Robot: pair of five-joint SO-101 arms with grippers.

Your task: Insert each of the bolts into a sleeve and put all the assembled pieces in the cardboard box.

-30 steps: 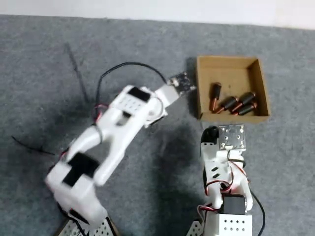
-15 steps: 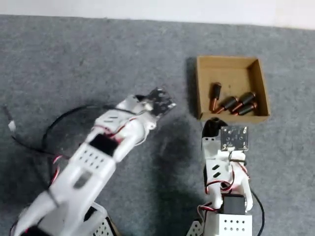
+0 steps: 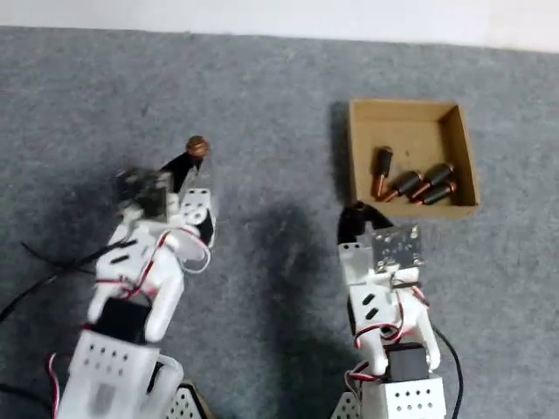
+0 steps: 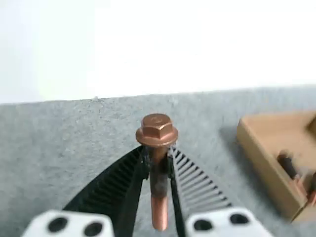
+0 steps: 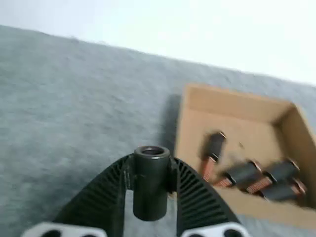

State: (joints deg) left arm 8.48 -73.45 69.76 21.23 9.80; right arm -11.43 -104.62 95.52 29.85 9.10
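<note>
My left gripper [image 4: 159,168] is shut on a copper bolt [image 4: 157,153], held upright with its hex head on top; from above the bolt [image 3: 196,145] shows at the tip of the left arm, left of centre. My right gripper [image 5: 150,180] is shut on a black sleeve [image 5: 150,180] with its open bore facing up. In the high view this sleeve [image 3: 354,214] sits just below the box's near left corner. The cardboard box [image 3: 359,157] at the right holds several assembled bolt-and-sleeve pieces [image 3: 410,183].
Grey carpet covers the table, with a white wall strip along the far edge. Loose black cables [image 3: 35,262] trail beside the left arm's base. Open carpet lies between the two arms and left of the box.
The left arm has swung away from the box's left side, back to the left, and now holds the bolt upright. The right arm shifted slightly left with its sleeve.
</note>
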